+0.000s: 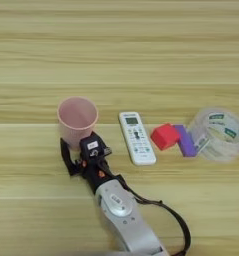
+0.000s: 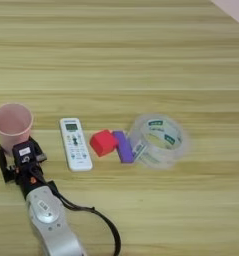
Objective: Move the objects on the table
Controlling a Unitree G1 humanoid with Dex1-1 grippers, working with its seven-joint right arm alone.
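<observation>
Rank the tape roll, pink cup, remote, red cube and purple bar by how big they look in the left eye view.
1. Tape roll
2. Pink cup, partly hidden by the hand, so close to the remote
3. Remote
4. Red cube
5. Purple bar, close to the cube

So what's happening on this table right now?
The robot's right gripper has reached in from the bottom edge and sits at the near side of the upright pink cup; whether it grips the cup is unclear. To the cup's right, in a row on the table, lie the white remote, red cube, purple bar and clear tape roll, all untouched.
</observation>
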